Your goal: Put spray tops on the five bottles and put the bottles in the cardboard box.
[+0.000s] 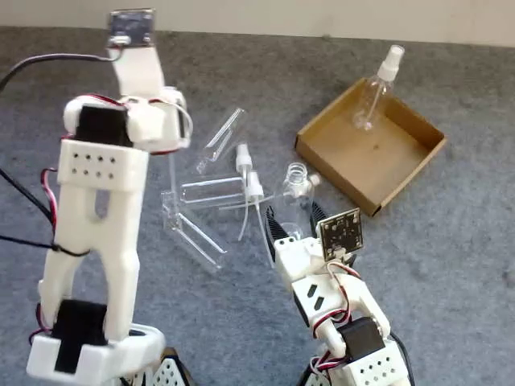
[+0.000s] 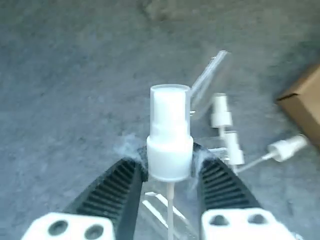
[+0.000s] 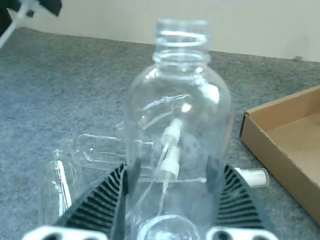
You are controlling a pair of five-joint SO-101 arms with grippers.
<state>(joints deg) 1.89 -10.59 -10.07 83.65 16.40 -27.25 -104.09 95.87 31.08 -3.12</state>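
Cardboard box [image 1: 394, 157] holding 1 capped bottle [image 1: 370, 103]; 1 clear open bottle [image 3: 177, 140] upright near 3 empty bottles [image 1: 211, 190] and 3 loose spray tops [image 1: 246, 163] lying flat; 1 white spray top [image 2: 170, 137] raised, tube down.

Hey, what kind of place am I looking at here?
Probably a robotics test bench: two white robot arms on a grey carpet-like surface, a plain wall behind, and clear bottles and a cardboard box laid out.
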